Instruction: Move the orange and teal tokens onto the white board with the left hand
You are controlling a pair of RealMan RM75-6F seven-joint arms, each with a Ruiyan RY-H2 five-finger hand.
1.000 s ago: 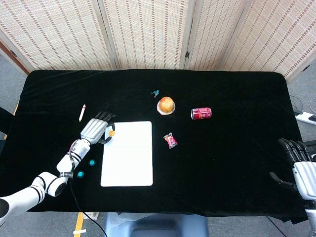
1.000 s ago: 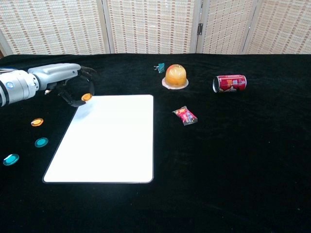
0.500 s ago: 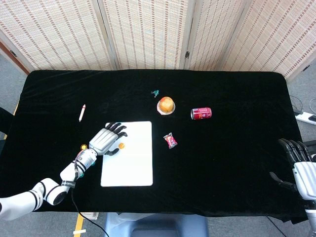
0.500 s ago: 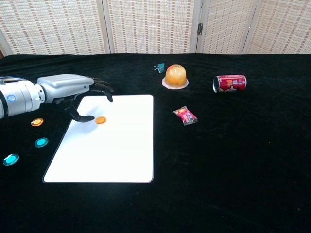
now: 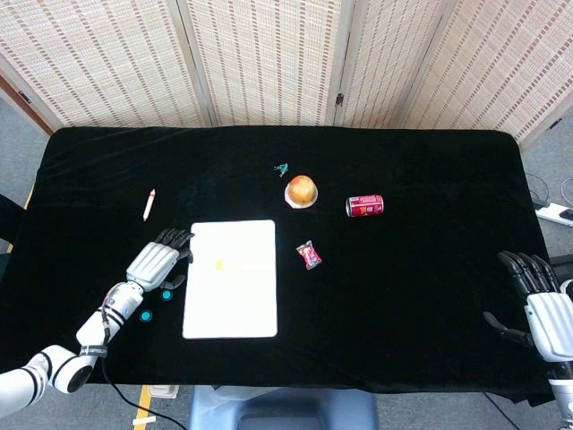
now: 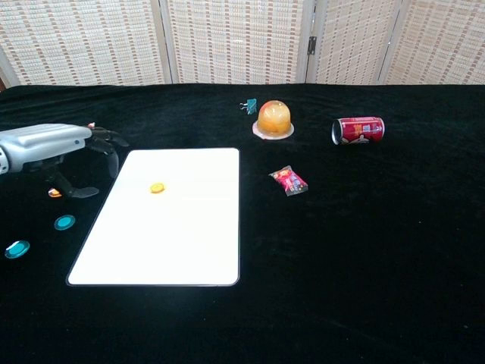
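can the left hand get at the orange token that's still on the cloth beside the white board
Probably yes. The left hand is open just above that orange token, which peeks out beneath its fingers, with nothing lying between them.

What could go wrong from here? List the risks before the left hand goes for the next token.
1. The second orange token is half hidden under the left hand; its fingers may knock it aside.
2. The two teal tokens lie close together off the white board; reaching for one may nudge the other.
3. A sweep across the board could shift the orange token already placed.
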